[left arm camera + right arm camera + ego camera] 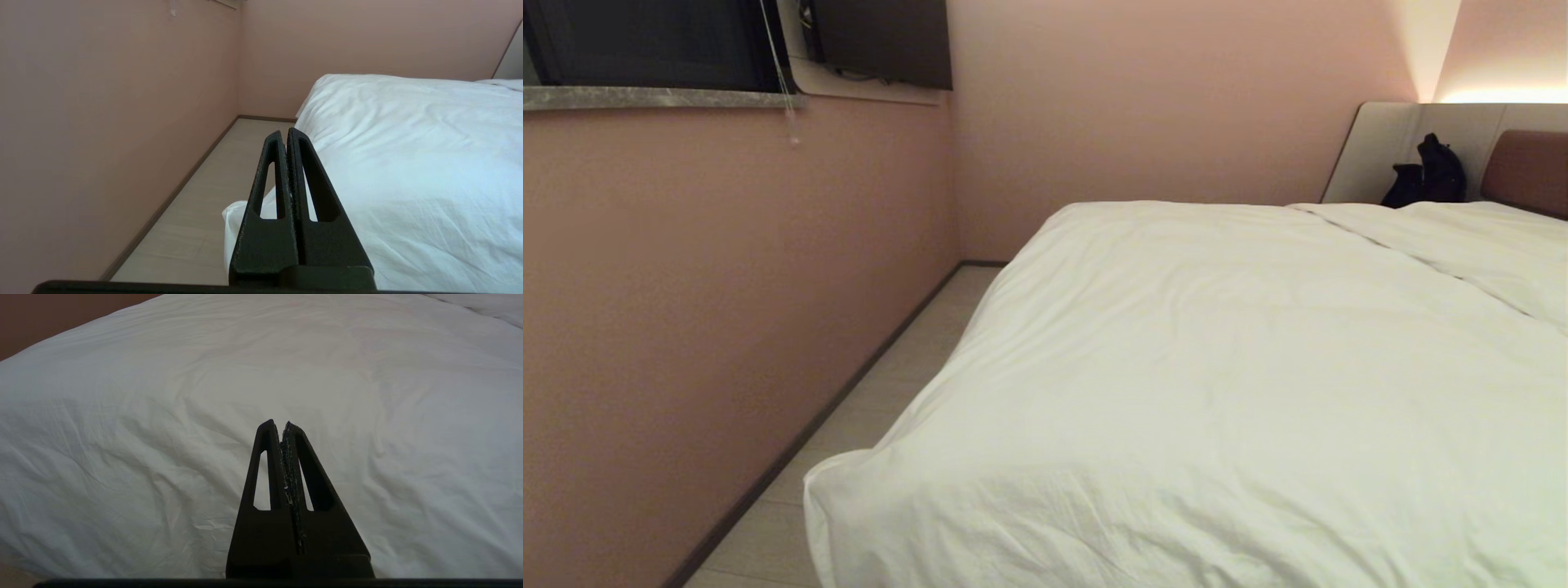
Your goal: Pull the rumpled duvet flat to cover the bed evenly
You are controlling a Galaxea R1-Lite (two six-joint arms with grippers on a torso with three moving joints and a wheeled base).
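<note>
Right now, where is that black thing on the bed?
In the head view, the black thing sits far right, by the headboard, beyond the duvet.

One duvet (1217,367) on one bed (1531,167). Two pillows (1486,237) at its head. One dark bag (1425,175) against the headboard. One wall-mounted screen (882,41). Two grippers: left gripper (284,132), right gripper (280,424).

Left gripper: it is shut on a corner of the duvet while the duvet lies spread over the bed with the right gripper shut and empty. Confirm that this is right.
One part is wrong. The left gripper is shut but empty: the left wrist view shows its fingers pressed together with no cloth between them, above the duvet. The rest holds: the duvet lies spread over the bed, and the right gripper is shut and empty.
</note>
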